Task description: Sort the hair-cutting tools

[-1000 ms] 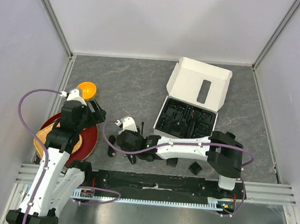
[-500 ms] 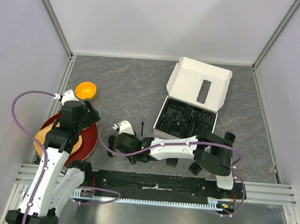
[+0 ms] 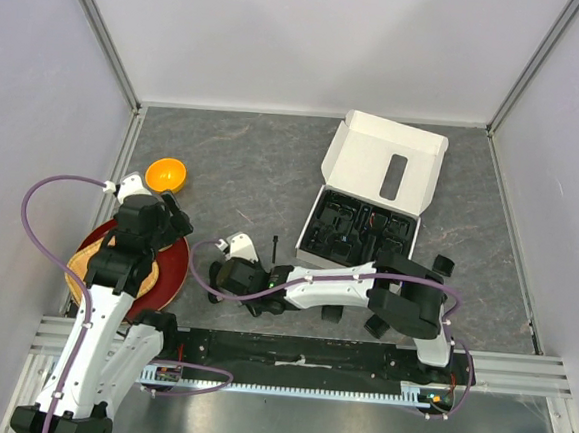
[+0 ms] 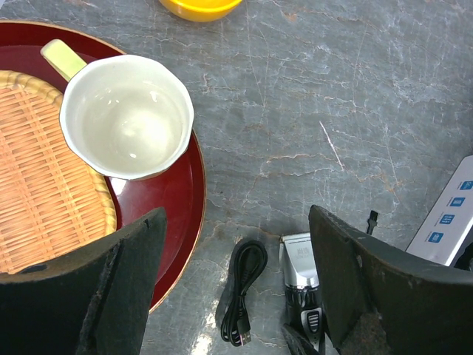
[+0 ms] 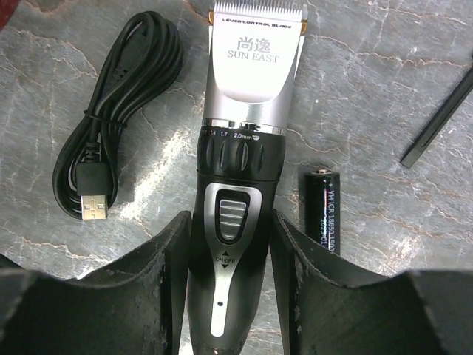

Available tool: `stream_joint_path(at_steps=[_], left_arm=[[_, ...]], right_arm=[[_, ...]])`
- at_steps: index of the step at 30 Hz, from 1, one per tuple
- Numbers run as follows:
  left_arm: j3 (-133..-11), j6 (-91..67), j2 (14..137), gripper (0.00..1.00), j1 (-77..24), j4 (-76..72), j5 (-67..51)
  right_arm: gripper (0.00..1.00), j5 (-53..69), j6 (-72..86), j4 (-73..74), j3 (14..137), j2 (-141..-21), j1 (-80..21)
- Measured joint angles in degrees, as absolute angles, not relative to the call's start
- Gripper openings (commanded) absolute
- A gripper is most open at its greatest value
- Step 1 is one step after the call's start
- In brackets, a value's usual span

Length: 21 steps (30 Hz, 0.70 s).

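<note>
Fingers of the right gripper [image 5: 233, 229] now clamp the clipper [image 5: 240, 148], so lifting seems next; the left gripper [image 4: 236, 222], drawn back from the bowl [image 3: 166, 175], hangs open, empty.

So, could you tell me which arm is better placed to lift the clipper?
Right: the right gripper straddles the clipper, a finger on each side. The left gripper hangs open farther off, by the red tray.

Brushed-metal, glossy black plastic hair clipper [image 5: 247, 148] lies on veined stone-look table [image 5: 384, 89].
</note>
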<state>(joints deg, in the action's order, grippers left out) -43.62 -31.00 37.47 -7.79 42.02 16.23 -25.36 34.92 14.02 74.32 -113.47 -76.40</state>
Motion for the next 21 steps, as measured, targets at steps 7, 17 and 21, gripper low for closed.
stream_joint_path(at_steps=[7, 17, 21], left_arm=[[-43.6, -31.0, 37.6, 0.84, -7.8, 42.0, 16.1], [-43.6, -31.0, 38.3, 0.84, -7.8, 41.9, 14.3], [-43.6, -31.0, 38.9, 0.84, -7.8, 41.8, 13.1]], right_arm=[[0.19, -25.9, 35.3, 16.5, 74.3, -110.7, -76.4], [0.07, -32.6, 39.0, 21.3, 72.9, -96.6, -76.4], [0.01, -35.6, 40.6, 22.2, 70.1, -91.2, -76.2]])
